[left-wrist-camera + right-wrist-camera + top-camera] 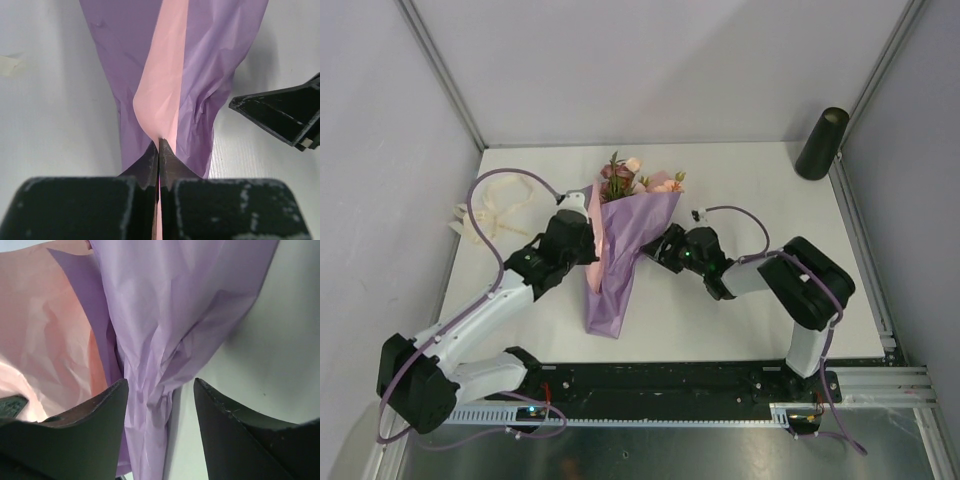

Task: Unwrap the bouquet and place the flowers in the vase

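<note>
The bouquet (618, 262) lies mid-table, its lilac cone pointing toward me and the flowers (632, 180) sticking out at the far end. My left gripper (591, 243) is on the cone's left side. In the left wrist view it (159, 142) is shut on the pink paper (160, 85) edge. From the right side, my right gripper (657, 246) stands open. Its jaws straddle a crumpled fold of the lilac paper (165, 315), with the right gripper (161, 382) not closed on it. The black vase (822, 143) stands at the far right corner.
A loose cream ribbon (492, 212) lies at the table's left edge behind my left arm. Enclosure walls and metal rails border the table. One right fingertip (280, 112) shows at the right of the left wrist view, close to the cone.
</note>
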